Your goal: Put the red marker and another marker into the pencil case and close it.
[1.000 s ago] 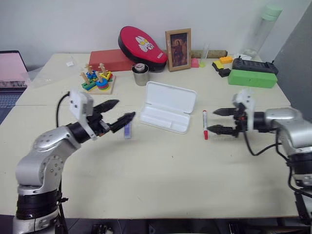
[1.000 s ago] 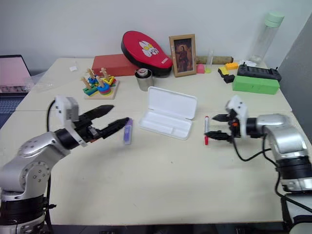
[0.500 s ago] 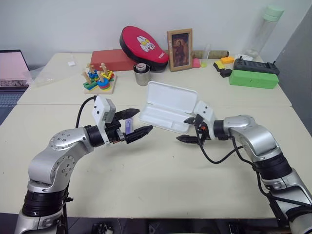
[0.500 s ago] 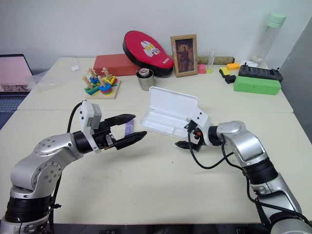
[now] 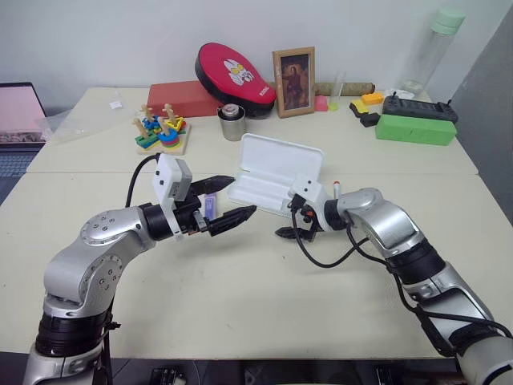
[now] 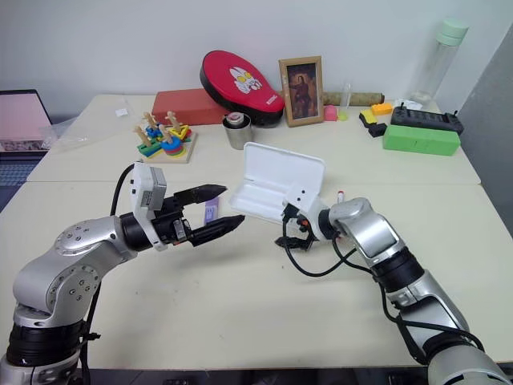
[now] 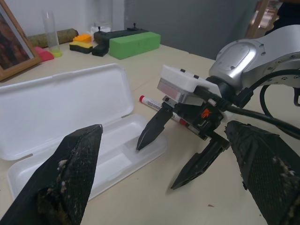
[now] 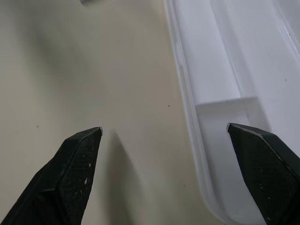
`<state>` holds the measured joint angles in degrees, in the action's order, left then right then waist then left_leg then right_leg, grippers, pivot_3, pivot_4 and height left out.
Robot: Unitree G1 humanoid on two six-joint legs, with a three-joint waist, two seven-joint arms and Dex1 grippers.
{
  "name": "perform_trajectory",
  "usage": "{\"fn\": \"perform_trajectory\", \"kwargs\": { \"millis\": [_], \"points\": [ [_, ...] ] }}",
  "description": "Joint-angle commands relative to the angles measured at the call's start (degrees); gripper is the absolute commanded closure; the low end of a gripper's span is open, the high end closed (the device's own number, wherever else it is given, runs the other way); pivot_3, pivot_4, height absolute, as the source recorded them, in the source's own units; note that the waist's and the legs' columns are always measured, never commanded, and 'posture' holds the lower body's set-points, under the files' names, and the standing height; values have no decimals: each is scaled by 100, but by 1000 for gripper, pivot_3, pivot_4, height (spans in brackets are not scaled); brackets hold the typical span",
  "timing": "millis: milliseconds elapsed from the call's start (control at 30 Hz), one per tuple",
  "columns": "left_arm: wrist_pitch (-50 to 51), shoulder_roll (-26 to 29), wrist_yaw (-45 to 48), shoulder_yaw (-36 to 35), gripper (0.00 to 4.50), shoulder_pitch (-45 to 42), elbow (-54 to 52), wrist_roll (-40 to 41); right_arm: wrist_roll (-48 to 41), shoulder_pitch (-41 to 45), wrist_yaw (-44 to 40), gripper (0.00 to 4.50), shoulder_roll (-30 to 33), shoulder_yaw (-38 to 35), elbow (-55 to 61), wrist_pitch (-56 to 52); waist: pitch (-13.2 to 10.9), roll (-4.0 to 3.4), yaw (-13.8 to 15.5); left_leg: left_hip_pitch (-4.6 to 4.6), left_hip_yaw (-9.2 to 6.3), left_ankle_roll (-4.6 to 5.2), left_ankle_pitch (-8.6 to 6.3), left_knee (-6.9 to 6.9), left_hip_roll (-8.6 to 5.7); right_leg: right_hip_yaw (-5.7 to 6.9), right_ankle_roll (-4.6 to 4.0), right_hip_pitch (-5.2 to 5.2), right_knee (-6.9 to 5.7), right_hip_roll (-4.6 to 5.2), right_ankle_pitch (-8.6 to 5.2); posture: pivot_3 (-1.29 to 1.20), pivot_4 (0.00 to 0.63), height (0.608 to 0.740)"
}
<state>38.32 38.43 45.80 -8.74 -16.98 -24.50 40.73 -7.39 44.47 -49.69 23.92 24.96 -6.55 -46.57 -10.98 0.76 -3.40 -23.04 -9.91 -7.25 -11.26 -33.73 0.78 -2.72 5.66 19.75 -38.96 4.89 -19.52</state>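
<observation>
The pencil case [image 5: 275, 172] lies open mid-table, its lid raised at the back. My right gripper [image 5: 286, 222] is open and empty, tilted down at the case's front edge; in the right wrist view the case rim [image 8: 206, 108] runs between its fingers [image 8: 79, 159]. The red marker [image 5: 335, 187] lies on the table right of the case, mostly behind my right arm, and its back end [image 7: 149, 101] peeks out beside the right gripper. My left gripper [image 5: 243, 195] is open and empty, pointing level toward the case. The purple marker [image 5: 209, 204] lies just behind its fingers.
A metal cup [image 5: 232, 123] and a wooden stacking toy [image 5: 163, 132] stand behind the case. A picture frame [image 5: 293, 70], a red pad [image 5: 234, 70] and a red box [image 5: 180, 98] line the back. A green box [image 5: 414, 128] sits far right, a laptop [image 5: 18, 112] far left.
My right gripper has swung left and down, from beside the red marker to the front edge of the case. The head camera has stayed still. The left gripper has moved right, toward the case.
</observation>
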Motion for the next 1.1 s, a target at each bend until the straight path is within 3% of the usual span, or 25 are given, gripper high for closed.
{"fn": "perform_trajectory", "kwargs": {
  "millis": [33, 633, 867, 1100],
  "points": [
    [16, 61, -86, -188, 0, 33, -270, 142, 164, 176, 10, 392, -97, 53, -215, 159, 0, 0, -4, 1, 0, 0, 0, 0, 0, 0, 0, 0, 0, 0, 0, 0, 150, 740],
    [15, 70, -367, -372, 0, 192, -329, 188, 271, 347, -97, 4452, -238, -70, -542, 438, 0, 0, -4, 2, 0, 0, 0, 1, 0, 0, 0, 0, -1, 0, 0, 0, 150, 740],
    [11, 127, -356, -360, 0, 236, -336, 173, 110, 133, -306, 4452, -113, -247, -198, 959, 0, 0, -1, 1, -1, 0, 0, 1, 0, 0, 0, 0, 0, 0, 0, 0, 150, 740],
    [128, 386, -258, -572, 0, 497, -529, 337, -321, -482, -1205, 4452, 628, -488, 939, 1507, 0, 0, 7, -13, 0, 1, 0, 2, 0, 0, 0, 15, 1, 0, 0, 0, 150, 740]
  ]
}}
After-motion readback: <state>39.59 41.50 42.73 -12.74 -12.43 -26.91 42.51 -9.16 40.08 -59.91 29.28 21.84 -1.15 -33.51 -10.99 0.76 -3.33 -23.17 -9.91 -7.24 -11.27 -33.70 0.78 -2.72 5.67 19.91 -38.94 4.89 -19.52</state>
